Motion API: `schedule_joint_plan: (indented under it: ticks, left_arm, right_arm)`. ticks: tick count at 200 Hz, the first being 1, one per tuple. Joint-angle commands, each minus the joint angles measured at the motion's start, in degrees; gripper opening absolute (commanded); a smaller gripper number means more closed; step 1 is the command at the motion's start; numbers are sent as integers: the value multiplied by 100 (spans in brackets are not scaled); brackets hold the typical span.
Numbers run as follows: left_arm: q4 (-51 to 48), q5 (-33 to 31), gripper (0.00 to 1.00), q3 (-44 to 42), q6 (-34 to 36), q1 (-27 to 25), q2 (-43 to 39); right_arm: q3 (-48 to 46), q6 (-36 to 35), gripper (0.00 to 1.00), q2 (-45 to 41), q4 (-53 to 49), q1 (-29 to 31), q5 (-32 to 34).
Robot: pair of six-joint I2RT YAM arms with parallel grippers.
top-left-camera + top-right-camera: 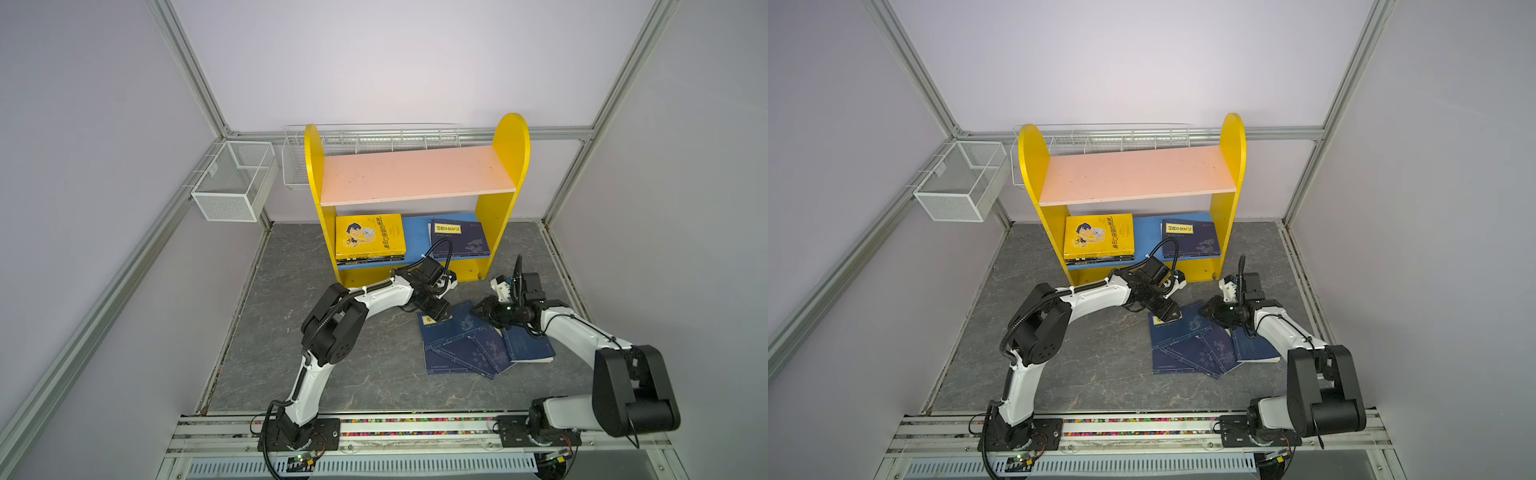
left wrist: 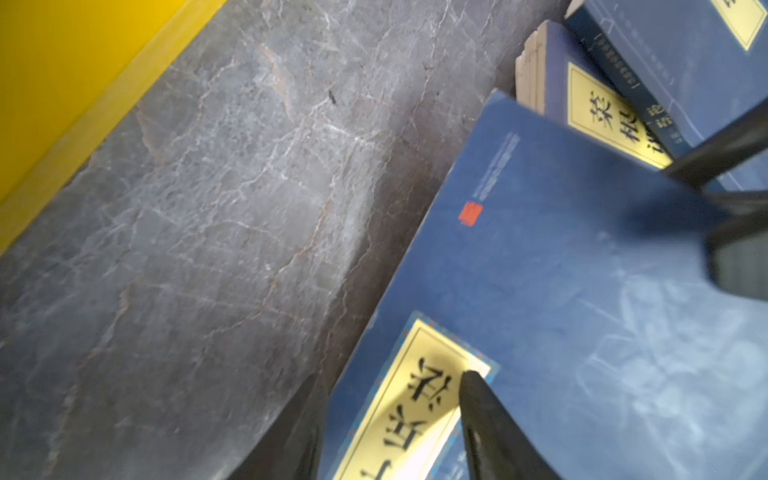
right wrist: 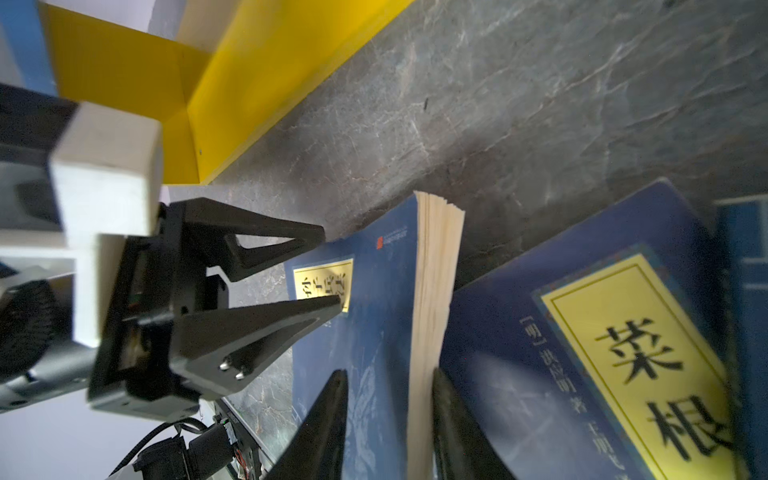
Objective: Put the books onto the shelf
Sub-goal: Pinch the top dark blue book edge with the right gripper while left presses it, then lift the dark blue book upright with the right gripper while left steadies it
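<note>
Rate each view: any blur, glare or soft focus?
In both top views, clear and evenly lit, no glare. Left wrist view: soft overall, pale sheen on the navy book. Right wrist view: crisp page edges, but the right hand is out of focus.

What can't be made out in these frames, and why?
Right pincer: right wrist view shows fingers astride the top navy book's page edge; whether they clamp it is unclear.
Stack under the yellow book: spines too small to count in both top views.
Fanned navy books: overlaps hide how many.
Title label: blurred in the left wrist view, cut off by its bottom edge.
</note>
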Motion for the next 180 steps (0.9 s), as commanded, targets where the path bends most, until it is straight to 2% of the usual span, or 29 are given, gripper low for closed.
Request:
schedule_joint_plan:
  ticks: [1,32,73,93,103,132,165,180]
  left_arm:
    - [7,171,52,-142,6,-58,116]
    - [65,180,49,-166,-12,-47,113]
    - [122,232,49,-186,-21,-43,123]
    - [131,235,48,-195,-18,-35,113]
    - [167,219,48,-228,-38,-15,73]
    - [884,347,48,-810,-680,418,-447]
    - [1762,1122,72,-1866,-1600,1359,-1523]
    - [1875,1582,77,-2264,-1834,1711,-1881]
  right_arm:
    - [175,-12,30,160,18,85,-229]
    - [198,74,23,313,249,110,-448]
    - [246,271,23,534,696,155,-776]
    - [330,318,7,615,793,165,-874]
    - [326,359,6,577,905,165,-931]
    - [373,401,6,277,899,154,-823]
    - [418,489,6,-15,1031,-7,-1033]
    - [414,562,6,-140,1206,-81,-1268]
